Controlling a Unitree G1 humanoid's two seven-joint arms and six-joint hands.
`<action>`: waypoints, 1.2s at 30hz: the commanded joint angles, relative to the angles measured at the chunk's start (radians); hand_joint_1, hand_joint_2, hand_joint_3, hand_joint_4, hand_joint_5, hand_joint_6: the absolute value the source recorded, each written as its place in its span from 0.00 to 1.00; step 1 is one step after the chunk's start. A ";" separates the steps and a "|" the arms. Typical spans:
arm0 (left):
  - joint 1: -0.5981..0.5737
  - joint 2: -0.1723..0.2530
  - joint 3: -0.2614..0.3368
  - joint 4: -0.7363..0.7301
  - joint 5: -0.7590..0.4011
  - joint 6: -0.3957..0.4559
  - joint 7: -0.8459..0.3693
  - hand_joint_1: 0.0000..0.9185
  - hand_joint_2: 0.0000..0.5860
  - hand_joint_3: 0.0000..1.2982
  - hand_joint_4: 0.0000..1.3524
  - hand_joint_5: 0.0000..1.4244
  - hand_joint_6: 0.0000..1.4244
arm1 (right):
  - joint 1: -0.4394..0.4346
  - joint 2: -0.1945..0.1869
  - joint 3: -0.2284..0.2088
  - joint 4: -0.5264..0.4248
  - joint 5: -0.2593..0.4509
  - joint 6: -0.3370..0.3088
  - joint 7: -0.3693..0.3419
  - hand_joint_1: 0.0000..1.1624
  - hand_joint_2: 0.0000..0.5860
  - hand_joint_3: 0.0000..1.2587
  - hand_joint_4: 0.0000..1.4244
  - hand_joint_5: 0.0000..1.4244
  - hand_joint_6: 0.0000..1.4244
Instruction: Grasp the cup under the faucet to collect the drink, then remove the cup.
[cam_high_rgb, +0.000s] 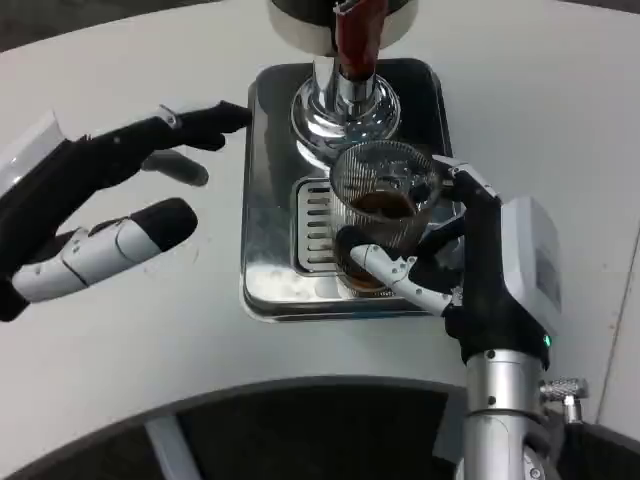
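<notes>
- Upright, the cup (385, 215) is held with its long axis vertical and its open mouth facing up toward the camera; it is a clear ribbed glass with dark drink in the bottom.
- It is held in the air above the shiny metal drip tray (268, 190), just toward 6 o'clock from the faucet's chrome base (345, 110).
- The faucet's red handle (355, 40) hangs at 12 o'clock from the cup.
- The right hand (470, 265) comes in from 5 o'clock and holds the cup, fingers wrapped around its far and near sides.
- The left hand (105, 205) hovers over the white desk (140, 330) at 9 o'clock from the tray, fingers spread wide, holding nothing; one fingertip (225, 115) reaches near the tray's left rim.
- A grey patch on the right hand's back may be a label; no writing can be read.
</notes>
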 joint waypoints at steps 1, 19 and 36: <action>0.033 0.020 0.012 -0.003 0.020 -0.033 0.009 0.00 0.21 0.19 0.14 0.15 0.25 | 0.009 -0.005 0.000 0.000 -0.009 -0.025 0.005 0.67 0.44 0.48 0.50 0.60 0.78; 0.121 0.017 -0.010 0.009 0.113 -0.102 0.028 0.00 0.21 0.19 0.14 0.14 0.24 | 0.010 -0.038 -0.025 -0.024 -0.013 -0.039 0.036 0.71 0.41 0.50 0.52 0.64 0.81; 0.179 0.012 -0.014 0.005 0.132 -0.129 0.054 0.00 0.21 0.19 0.14 0.14 0.24 | 0.024 -0.050 -0.039 -0.081 -0.016 -0.047 0.077 0.81 0.32 0.53 0.52 0.65 0.84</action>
